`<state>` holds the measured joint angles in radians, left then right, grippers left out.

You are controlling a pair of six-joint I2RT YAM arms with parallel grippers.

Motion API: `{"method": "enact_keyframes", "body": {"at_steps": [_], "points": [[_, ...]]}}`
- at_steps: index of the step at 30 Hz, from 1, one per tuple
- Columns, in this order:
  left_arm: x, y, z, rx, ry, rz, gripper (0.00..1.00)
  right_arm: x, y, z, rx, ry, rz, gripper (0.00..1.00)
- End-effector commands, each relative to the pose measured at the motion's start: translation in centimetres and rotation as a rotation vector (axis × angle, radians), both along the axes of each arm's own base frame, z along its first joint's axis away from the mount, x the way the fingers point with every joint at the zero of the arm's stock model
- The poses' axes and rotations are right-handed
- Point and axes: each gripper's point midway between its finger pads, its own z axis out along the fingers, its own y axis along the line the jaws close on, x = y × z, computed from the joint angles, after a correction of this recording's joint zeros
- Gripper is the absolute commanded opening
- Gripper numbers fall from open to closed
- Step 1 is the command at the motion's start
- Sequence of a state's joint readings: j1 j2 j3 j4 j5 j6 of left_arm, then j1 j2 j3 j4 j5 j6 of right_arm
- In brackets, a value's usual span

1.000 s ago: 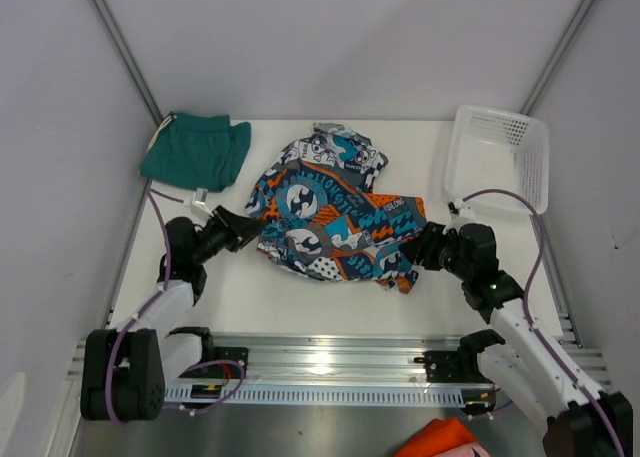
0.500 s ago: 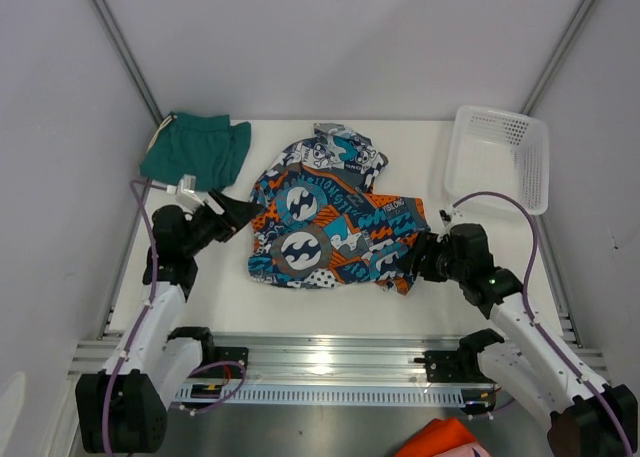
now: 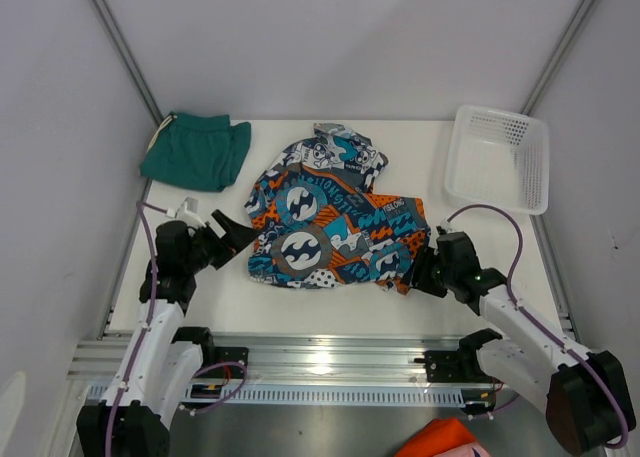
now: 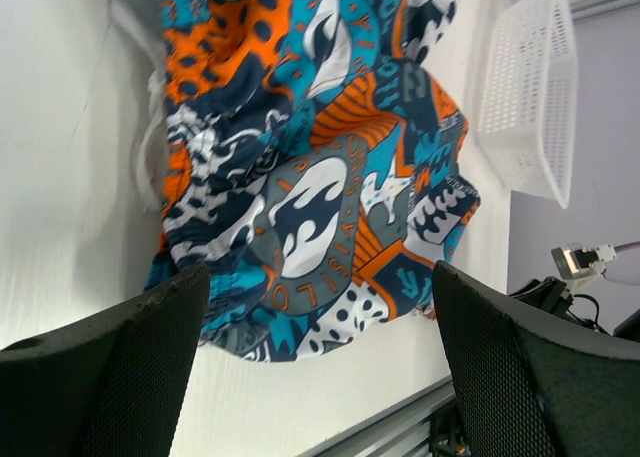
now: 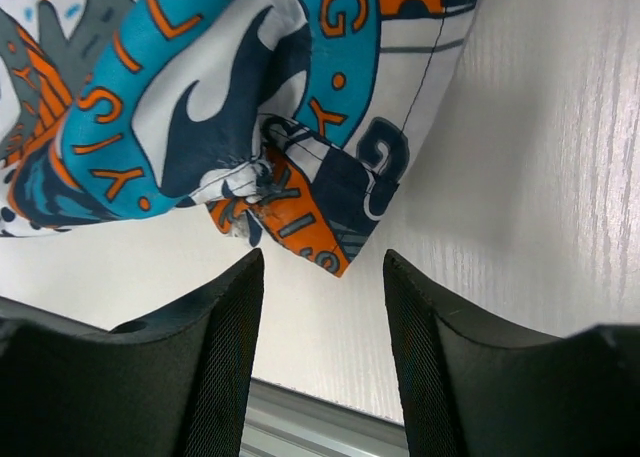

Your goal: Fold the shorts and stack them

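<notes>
The printed shorts [image 3: 330, 222] lie crumpled in the middle of the table, orange, blue, white and navy. They fill the left wrist view [image 4: 300, 177] and the top of the right wrist view [image 5: 200, 107]. The dark teal-green shorts [image 3: 195, 152] lie folded at the far left. My left gripper [image 3: 232, 239] [image 4: 320, 367] stands wide open just off the printed pair's left edge, holding nothing. My right gripper [image 3: 415, 272] [image 5: 322, 317] is open at the pair's near right corner. That corner lies just ahead of its fingertips, and only bare table shows between them.
A white mesh basket [image 3: 500, 157] [image 4: 530, 87] stands at the far right of the table. An orange cloth [image 3: 445, 442] shows below the rail at the near edge. Grey walls close in both sides.
My left gripper has opened wide, let go of the printed shorts' left edge and drawn back left. My right gripper has slid nearer, off the right corner. The shorts have settled flatter.
</notes>
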<state>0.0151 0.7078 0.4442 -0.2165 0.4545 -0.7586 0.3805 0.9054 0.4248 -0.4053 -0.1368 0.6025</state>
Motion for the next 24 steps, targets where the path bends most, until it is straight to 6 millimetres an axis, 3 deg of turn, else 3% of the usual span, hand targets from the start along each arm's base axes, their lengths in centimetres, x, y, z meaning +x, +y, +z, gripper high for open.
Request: {"method": "enact_keyframes", "body": {"at_steps": [1,7,10,11,14,19,22,23,24], "points": [[-1.3,0.2,-1.8,0.018,0.067,0.005,0.93,0.9,0.2,-0.2,-0.004,-0.016,-0.024,0.54],[-2.1,0.8,-3.6,0.038,0.136,0.044,0.93,1.3,0.8,-2.2,-0.016,0.032,-0.019,0.53],[-2.1,0.8,-3.9,0.033,0.149,0.050,0.92,2.1,0.7,-2.0,-0.020,0.009,-0.039,0.35],[-2.2,0.9,-4.0,0.036,0.158,0.056,0.89,2.3,0.6,-1.8,-0.022,0.002,-0.047,0.17],[-2.3,0.9,-4.2,0.037,0.166,0.065,0.84,2.9,-0.1,-1.0,-0.038,-0.025,-0.087,0.00],[-3.0,-0.6,-4.7,0.010,0.165,0.028,0.74,4.0,-1.8,0.7,-0.054,-0.073,-0.147,0.00],[-3.5,-1.9,-5.4,-0.005,0.176,-0.011,0.60,4.2,-2.4,1.3,-0.076,-0.076,-0.153,0.00],[-3.6,-2.3,-5.4,-0.007,0.181,-0.018,0.49,4.3,-3.2,1.3,-0.110,-0.080,-0.176,0.00],[-4.0,-2.9,-5.5,-0.004,0.188,-0.040,0.45,4.3,-3.5,1.3,-0.119,-0.083,-0.187,0.00]]}}
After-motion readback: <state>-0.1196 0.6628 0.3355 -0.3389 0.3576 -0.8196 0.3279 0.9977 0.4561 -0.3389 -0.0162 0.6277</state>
